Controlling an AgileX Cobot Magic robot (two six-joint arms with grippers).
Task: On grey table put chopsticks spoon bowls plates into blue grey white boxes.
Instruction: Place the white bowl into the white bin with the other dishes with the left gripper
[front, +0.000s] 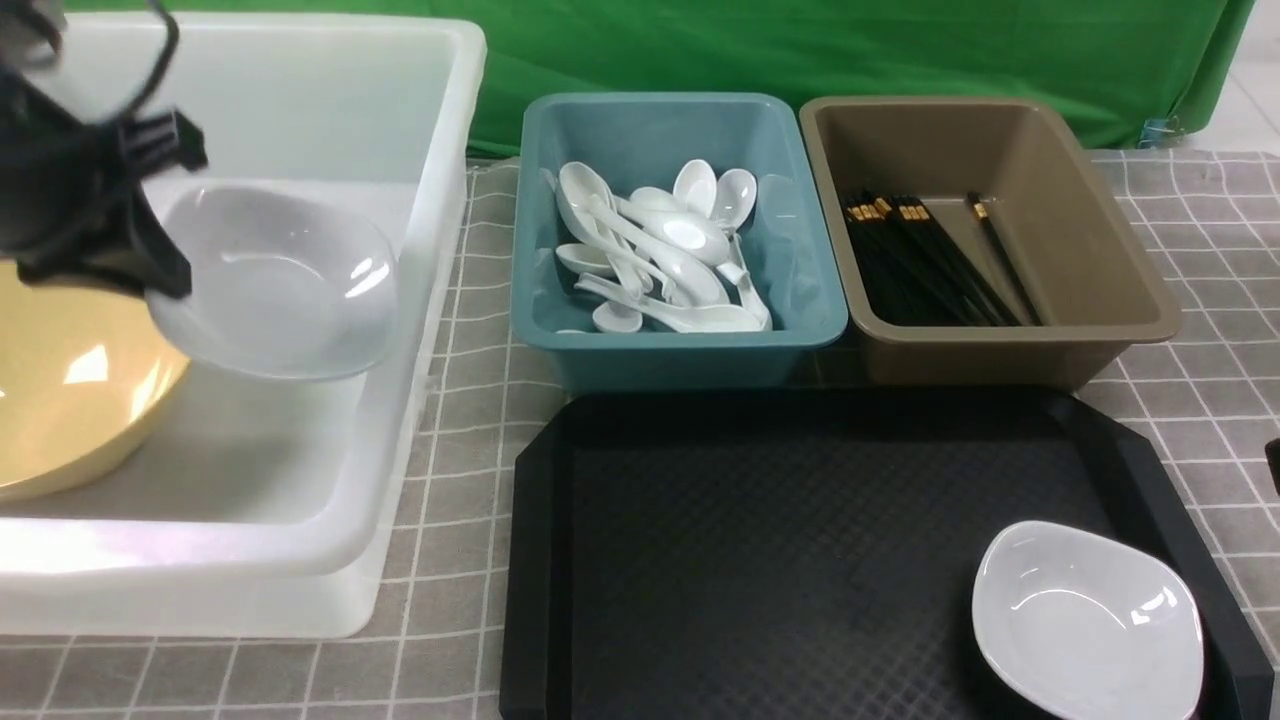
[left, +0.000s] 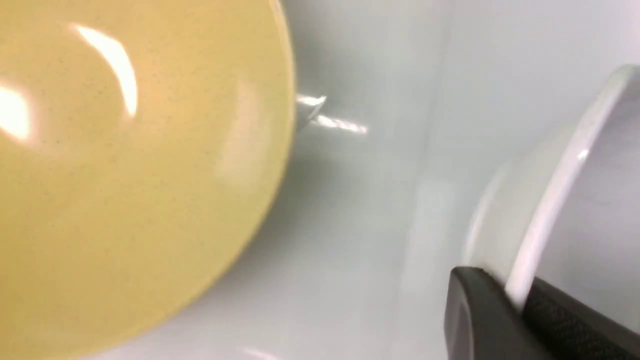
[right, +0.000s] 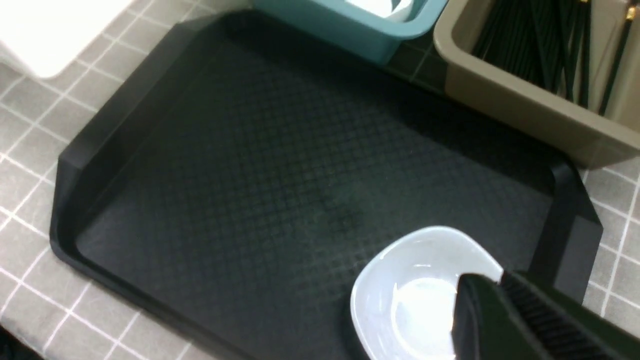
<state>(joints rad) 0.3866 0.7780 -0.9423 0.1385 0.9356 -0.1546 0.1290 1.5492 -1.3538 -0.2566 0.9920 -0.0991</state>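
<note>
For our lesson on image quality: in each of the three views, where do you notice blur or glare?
Front view: the left gripper is motion-smeared; bright glare spots the yellow bowl. Left wrist view: that bowl looms soft and unfocused, with white glints. Right wrist view: the black tray looks mildly soft, the right gripper blurred up close.

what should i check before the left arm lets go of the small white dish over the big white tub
1. Rim of the small glossy white dish clamped in the left gripper: ok.
2. Dish inside the walls of the large translucent white tub: ok.
3. Dish apart from the wide mustard-yellow bowl in the tub: ok.
4. Dish level: not ok, it hangs tilted.
5. Height above the tub floor: cannot tell.
6. The right gripper shut, the second white dish lying free on the black textured tray: ok.
</note>
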